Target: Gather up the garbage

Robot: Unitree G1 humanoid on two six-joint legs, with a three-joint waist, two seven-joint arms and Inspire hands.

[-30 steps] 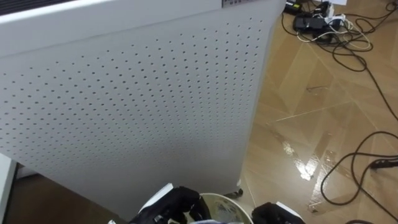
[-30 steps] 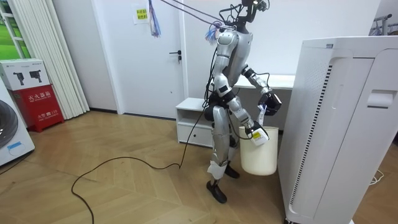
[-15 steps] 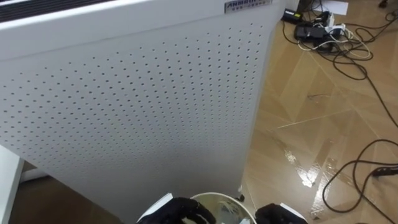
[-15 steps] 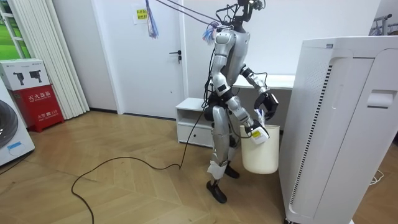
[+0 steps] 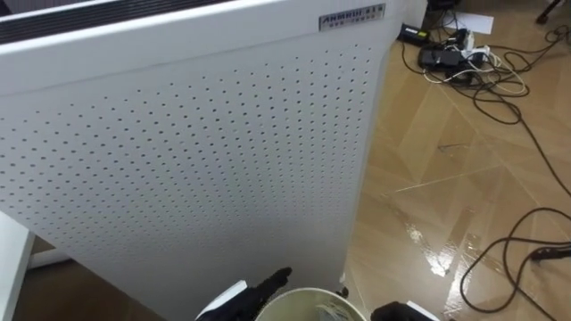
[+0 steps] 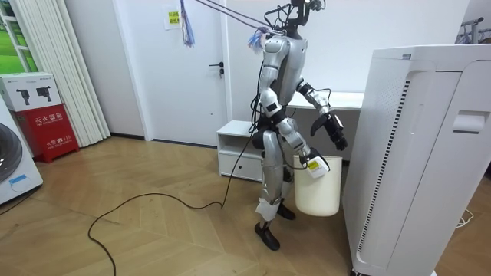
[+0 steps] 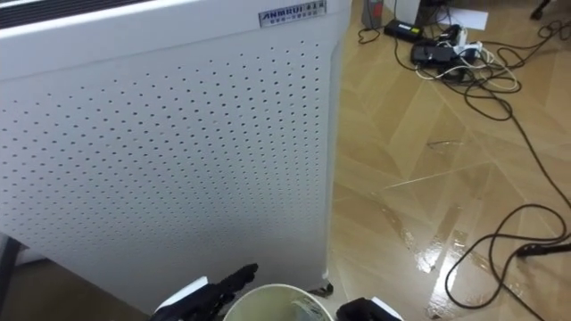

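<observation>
Cabinet: a tall white perforated metal cabinet (image 5: 196, 152) is faced at close range; it stands on the wooden floor (image 5: 446, 178).
Bin: a round white plastic bin (image 5: 303, 290) is seen before the robot, by the cabinet's lower corner; it is held off the floor.
Handling: the bin is judged light and thin-walled, stiffest at the rim, so the rim is where it is best taken.
Left hand (image 5: 254, 292): fingers are wide open above the bin's left rim; nothing is held.
Right hand (image 5: 401, 311): it is seen at the bin's right rim; it grips the bin.
Garbage: pale crumpled scraps (image 5: 328, 310) lie inside the bin and are judged soft and light, best pinched from above.
</observation>
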